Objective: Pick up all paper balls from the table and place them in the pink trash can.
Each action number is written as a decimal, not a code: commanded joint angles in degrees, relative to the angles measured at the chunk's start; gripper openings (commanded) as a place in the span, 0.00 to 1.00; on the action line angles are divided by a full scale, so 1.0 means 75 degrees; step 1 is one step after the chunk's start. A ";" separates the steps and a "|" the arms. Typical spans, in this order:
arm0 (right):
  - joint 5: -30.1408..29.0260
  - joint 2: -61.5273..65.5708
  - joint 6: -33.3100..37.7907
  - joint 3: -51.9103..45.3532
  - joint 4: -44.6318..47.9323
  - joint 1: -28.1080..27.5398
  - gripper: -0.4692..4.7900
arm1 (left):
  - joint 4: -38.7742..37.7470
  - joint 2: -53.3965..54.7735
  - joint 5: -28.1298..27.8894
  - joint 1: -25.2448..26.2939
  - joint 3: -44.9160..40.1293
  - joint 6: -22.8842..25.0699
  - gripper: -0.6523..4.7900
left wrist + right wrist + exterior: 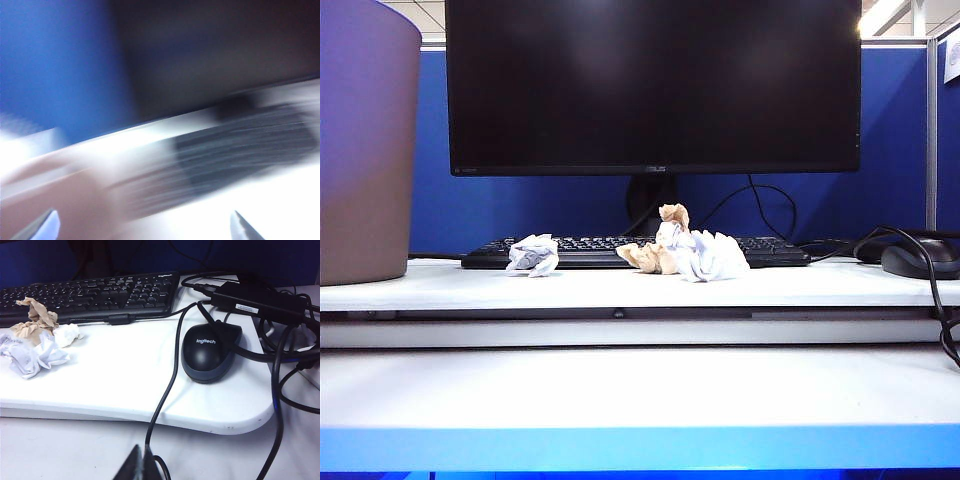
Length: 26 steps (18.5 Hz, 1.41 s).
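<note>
Paper balls point(533, 255) left on table point(640, 385) before keyboard point(620, 250), pink trash can point(365, 150) far left; left gripper point(142, 225) wide and empty, right gripper point(142, 465) shut near mouse point(210, 352); next, probably another pick.

Blur and cut-offs

Your left wrist view is smeared throughout; the pink trash can point(365, 140) is cropped at the exterior view's left edge.
</note>
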 commanded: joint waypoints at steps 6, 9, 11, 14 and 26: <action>-0.0233 -0.0012 0.0009 -0.0015 0.0102 0.0012 0.08 | -0.0373 0.2614 0.0475 -0.2194 0.0006 0.0370 0.97; -0.0236 -0.0012 0.0009 -0.0015 0.0102 0.0009 0.08 | -0.0312 0.3841 -0.0912 -0.2180 0.0006 0.0178 0.98; -0.0233 -0.0012 0.0006 -0.0015 0.0114 0.0009 0.08 | -0.0286 0.4197 -0.1204 -0.2180 0.0006 0.0192 0.98; -0.0239 -0.0012 0.0006 -0.0015 0.0108 0.0009 0.08 | -0.0184 0.4546 -0.1253 -0.2183 0.0003 0.0105 0.98; -0.0233 -0.0012 0.0006 -0.0015 0.0117 0.0009 0.08 | 0.0000 0.5187 -0.1346 -0.2183 -0.0012 0.0012 0.98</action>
